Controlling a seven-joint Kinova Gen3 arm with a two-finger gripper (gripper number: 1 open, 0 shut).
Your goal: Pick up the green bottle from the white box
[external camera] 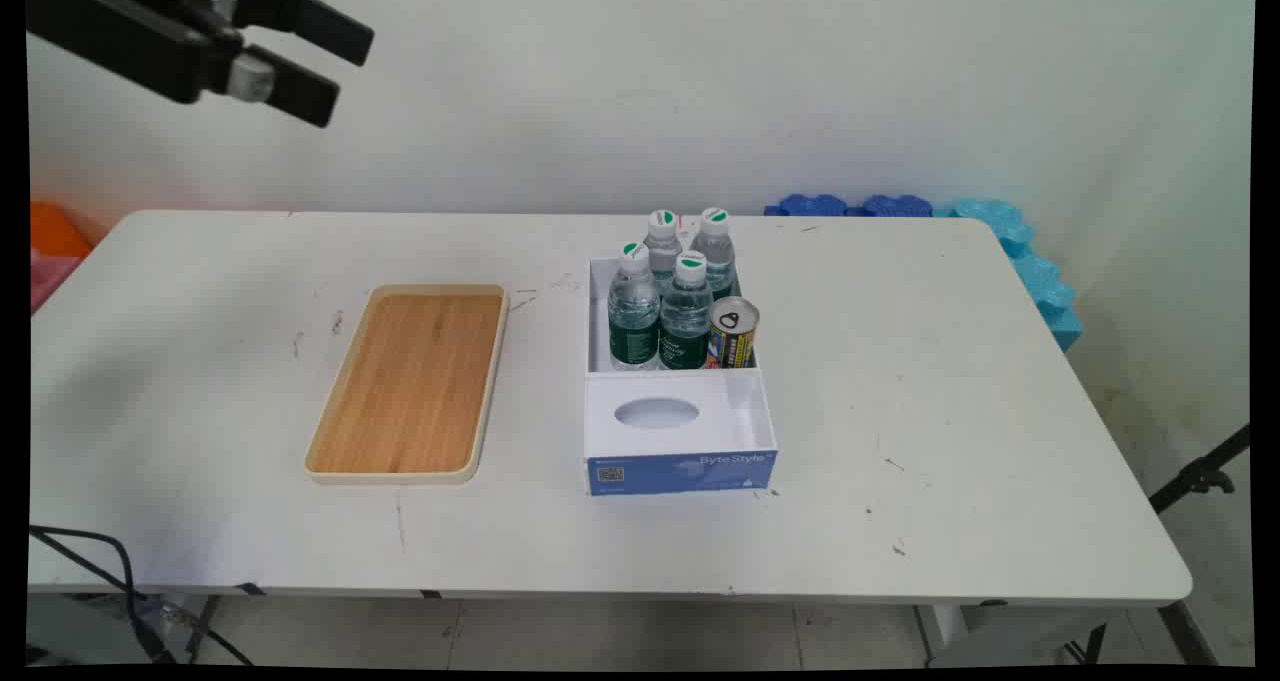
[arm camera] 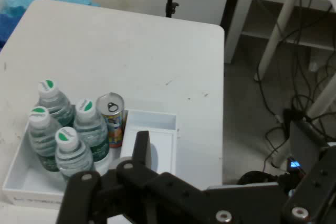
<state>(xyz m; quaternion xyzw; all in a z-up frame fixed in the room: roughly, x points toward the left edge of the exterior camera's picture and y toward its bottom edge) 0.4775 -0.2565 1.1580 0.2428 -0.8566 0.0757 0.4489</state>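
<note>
1. The gripper (external camera: 345, 79) hangs high in the air, well above the table (external camera: 900, 381) and off toward its left end. It touches nothing.
2. The two black fingers (external camera: 300, 91) stand apart with a clear gap between them, and nothing is held in that gap.
3. The wooden tray (external camera: 410, 381) lies flat and bare on the table, well below the fingertips and a little ahead of them. It is the nearest thing to the fingers, though still well apart from them.
4. The white box (external camera: 680, 431) is farther out, in the direction the fingers point and far beneath them. It sits just beyond the tray with a strip of bare table between the two.
5. Four water bottles (external camera: 660, 301) with green-and-white caps stand upright and packed together in the box's far compartment. A can (external camera: 734, 333) stands upright touching them, with its pull tab on top.
6. The near part of the box is a white panel with an oval hole, and below it is a blue printed front.
7. In the hand view, the bottles and can lie above and to the left of the fingers' line.
8. Blue foam pieces (external camera: 1000, 231) sit past the table's far right corner, well away from the fingers.
</note>
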